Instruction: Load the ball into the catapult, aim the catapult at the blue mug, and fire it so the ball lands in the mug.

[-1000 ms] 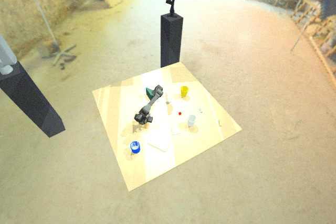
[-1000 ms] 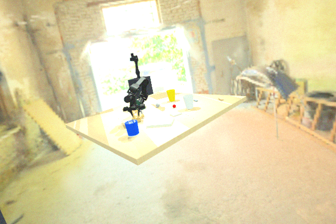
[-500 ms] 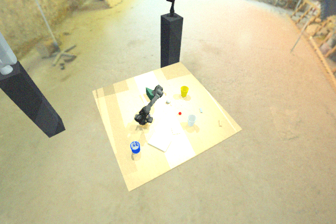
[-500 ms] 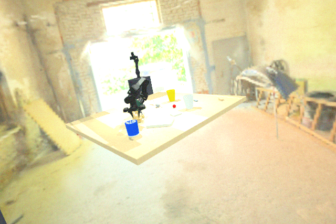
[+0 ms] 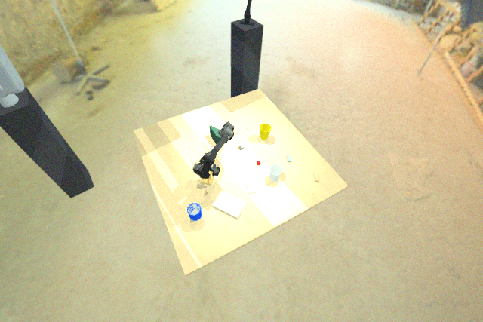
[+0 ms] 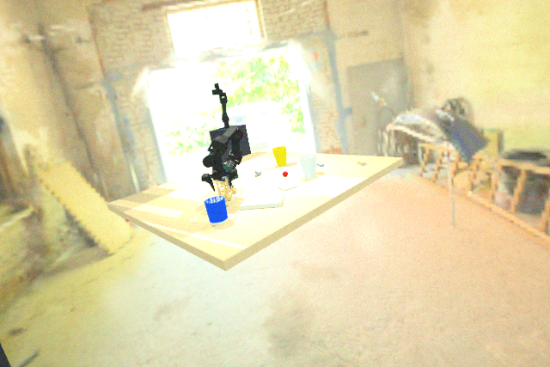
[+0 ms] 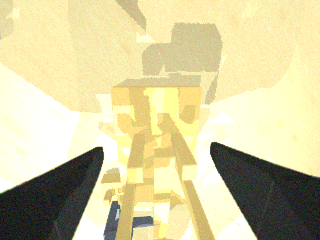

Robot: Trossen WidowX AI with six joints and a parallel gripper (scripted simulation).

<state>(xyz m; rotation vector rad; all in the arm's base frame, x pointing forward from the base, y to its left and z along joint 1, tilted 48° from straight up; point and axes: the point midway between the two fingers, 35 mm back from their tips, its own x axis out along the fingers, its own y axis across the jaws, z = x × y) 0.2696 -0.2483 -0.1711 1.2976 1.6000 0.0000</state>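
The pale wooden catapult (image 5: 207, 180) (image 6: 230, 192) (image 7: 156, 95) stands on the table. My gripper (image 7: 158, 149) (image 6: 221, 182) is open above it, one black finger on each side of its two rails in the wrist view, touching neither. The blue mug (image 5: 194, 212) (image 6: 216, 211) stands upright near the table's front left part, a short way from the catapult. A small red ball (image 5: 258, 163) (image 6: 284, 174) lies on the table, away from the catapult. The catapult's lower part is cut off in the wrist view, and no ball shows on it.
A white slab (image 5: 229, 205) (image 6: 262, 201) lies right of the mug. A pale translucent cup (image 5: 275, 173) (image 6: 308, 168) and a yellow cup (image 5: 265, 131) (image 6: 279, 156) stand farther right. A small grey item (image 5: 241, 147) (image 6: 257, 173) lies nearby. A dark green object (image 5: 213, 133) is near the arm's base.
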